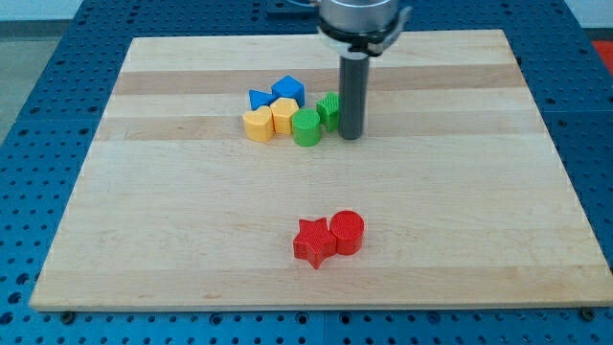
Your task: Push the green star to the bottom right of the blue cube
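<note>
The green star (329,110) sits in a cluster near the view's top centre, partly hidden behind my rod. The blue cube (288,92) lies just up and left of it. My tip (351,134) rests on the board right beside the star, on its right side, touching or nearly touching it. A green cylinder (306,126) stands just left and below the star.
A second blue block (260,99) sits left of the cube. Two yellow blocks (259,124) (283,115) lie below the blue ones. A red star (313,241) and a red cylinder (347,232) stand together lower on the wooden board (144,240).
</note>
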Action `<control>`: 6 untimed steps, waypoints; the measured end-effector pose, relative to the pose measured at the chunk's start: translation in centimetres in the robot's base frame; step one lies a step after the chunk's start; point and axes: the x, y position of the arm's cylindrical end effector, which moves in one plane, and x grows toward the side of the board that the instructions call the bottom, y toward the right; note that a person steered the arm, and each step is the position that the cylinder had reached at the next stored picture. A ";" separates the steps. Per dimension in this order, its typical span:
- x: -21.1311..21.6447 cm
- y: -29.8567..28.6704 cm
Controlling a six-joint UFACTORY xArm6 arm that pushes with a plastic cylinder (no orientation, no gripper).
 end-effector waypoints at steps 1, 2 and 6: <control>-0.4 2.5; -1.9 3.1; -2.2 -2.8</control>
